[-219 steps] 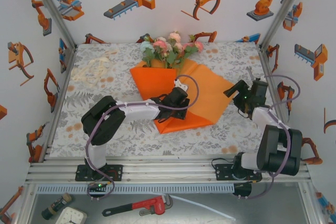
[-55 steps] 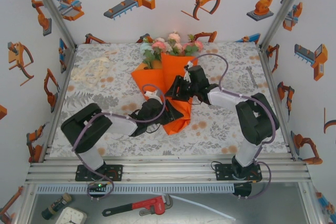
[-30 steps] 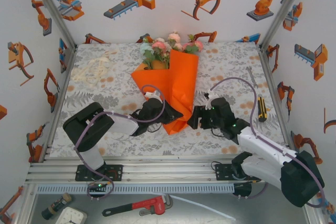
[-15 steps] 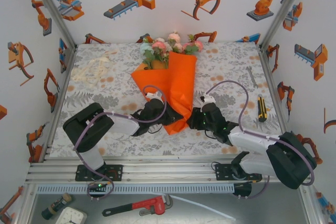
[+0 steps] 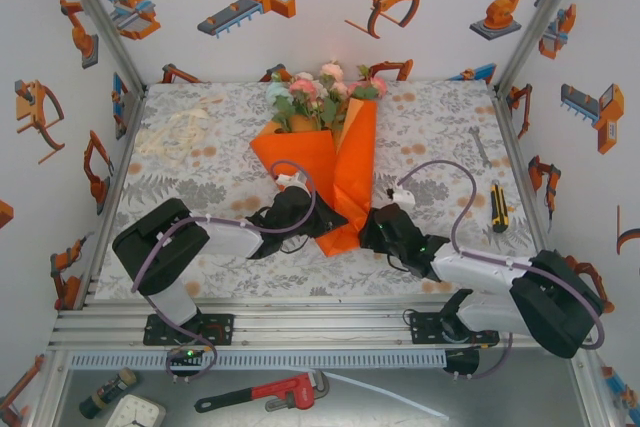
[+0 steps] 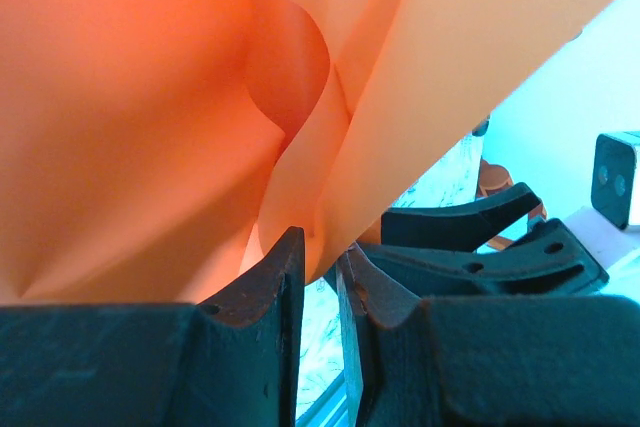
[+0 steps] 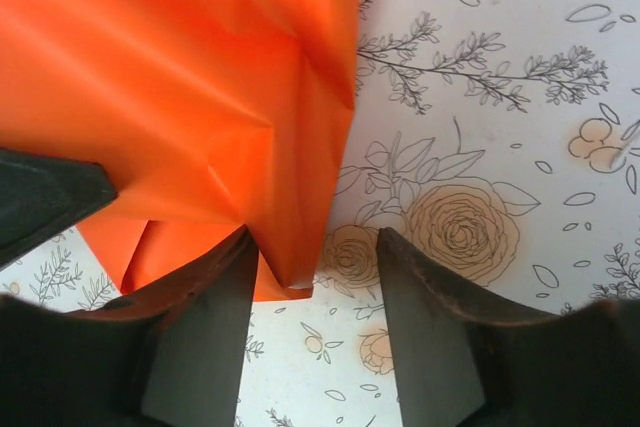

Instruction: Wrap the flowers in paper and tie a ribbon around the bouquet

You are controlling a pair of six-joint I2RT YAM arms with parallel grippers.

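Orange paper folded around the flowers mid-tabletop, left tool part open around its near edge, right tool wide, straddling the near corner.

top view light: bright, even, white, from above; only faint soft shadows on the grey floral-print tablecloth.
left wrist focus: large matte bright orange paper sheet blurred, washed pale at right; cyan cast behind.
right wrist focus: cloth print sharp; black gripper fingers soft-edged.
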